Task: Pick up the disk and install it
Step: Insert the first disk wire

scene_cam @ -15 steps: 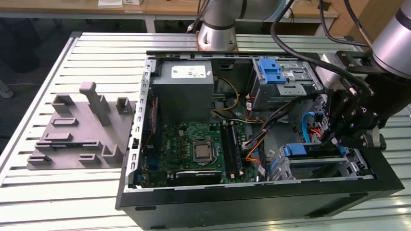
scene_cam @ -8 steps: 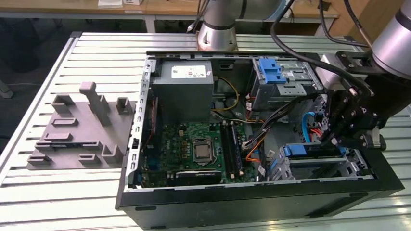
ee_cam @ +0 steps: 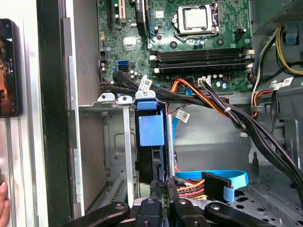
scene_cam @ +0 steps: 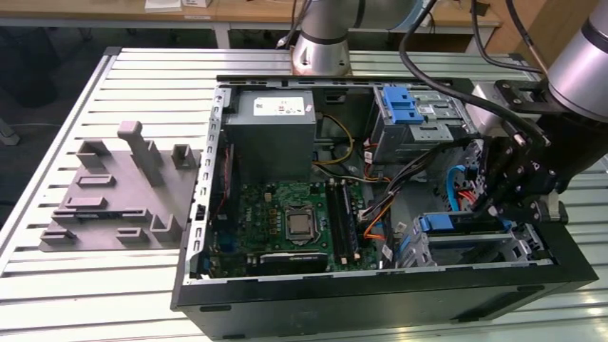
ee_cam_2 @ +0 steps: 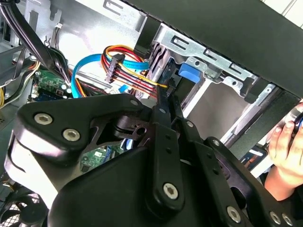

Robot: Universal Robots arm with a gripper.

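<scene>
The disk (scene_cam: 460,223) stands on edge in the metal drive cage (scene_cam: 532,246) at the near corner of the open computer case, on the exterior view's right. Its blue bracket (ee_cam: 151,130) faces outward between the cage rails, and the same blue tab (ee_cam_2: 189,74) shows in the second wrist view. My gripper (scene_cam: 499,206) hangs right over the cage. Its black fingertips (ee_cam: 163,184) are nearly closed, gripping the disk's edge. In the second wrist view the gripper (ee_cam_2: 165,92) ends just short of the blue tab.
Orange, red and blue cables (ee_cam_2: 118,64) bunch beside the cage. A motherboard (scene_cam: 285,221), a grey power supply box (scene_cam: 275,117) and an upper cage with a blue latch (scene_cam: 404,107) sit inside the case. A grey fixture (scene_cam: 114,192) lies on the table. A person's hand (ee_cam_2: 284,156) rests near the case.
</scene>
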